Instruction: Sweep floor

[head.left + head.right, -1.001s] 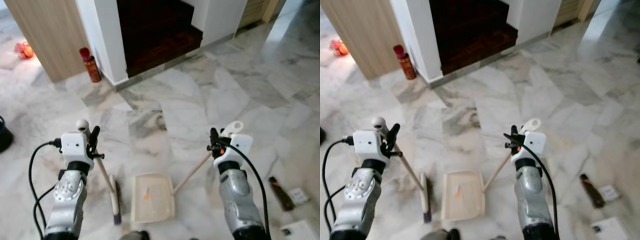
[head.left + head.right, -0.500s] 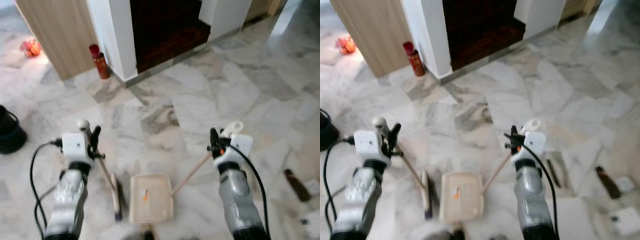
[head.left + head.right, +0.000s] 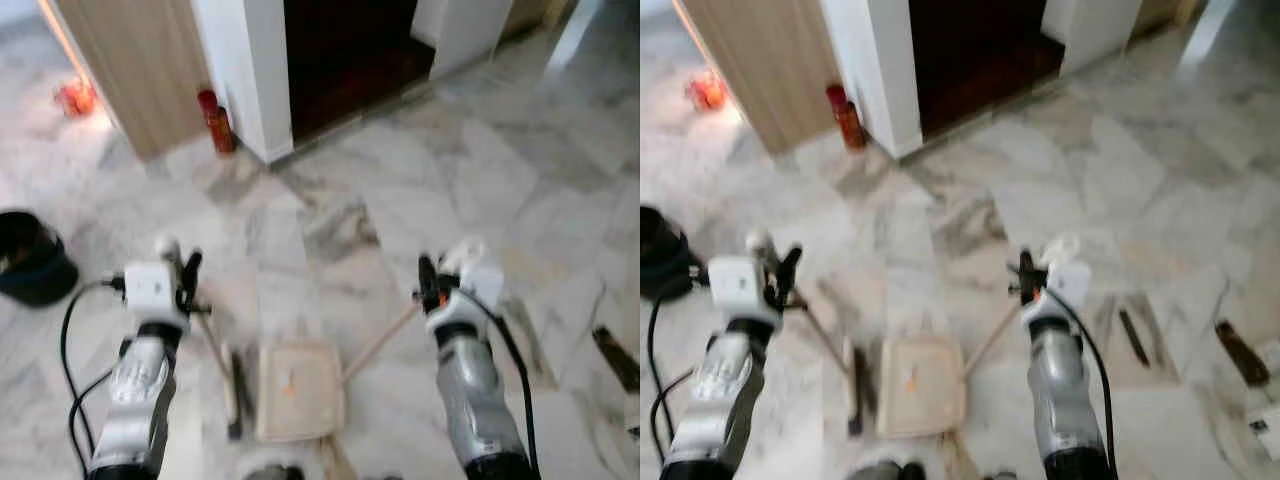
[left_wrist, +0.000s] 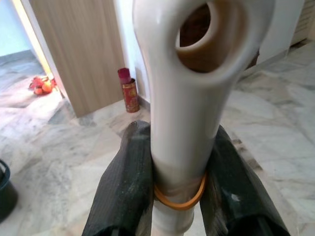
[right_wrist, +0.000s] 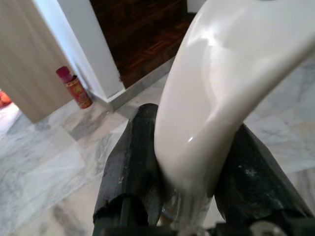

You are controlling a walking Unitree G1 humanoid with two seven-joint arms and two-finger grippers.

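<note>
My left gripper [image 3: 188, 276] is shut on the cream broom handle [image 4: 184, 93], low on my left. The broom's stick slants down to its head [image 3: 235, 393] on the marble floor. My right gripper [image 3: 428, 281] is shut on the cream dustpan handle [image 5: 221, 83]. That stick runs down to the cream dustpan [image 3: 300, 392], which lies flat between my arms. A small orange scrap [image 3: 291, 379] lies inside the pan. The black fingers [image 4: 130, 182] press both sides of the broom handle. The eye views are blurred.
A red can [image 3: 216, 120] stands by a white pillar [image 3: 250, 60], beside a wooden panel [image 3: 140, 60] and a dark doorway [image 3: 350, 45]. A black bucket [image 3: 30, 258] sits at the far left. Dark strips [image 3: 1133, 336] and litter [image 3: 618, 358] lie on the right.
The whole picture has shifted right, so the camera has turned left; the black bucket has come into view. Both grippers keep their hold on the handles.
</note>
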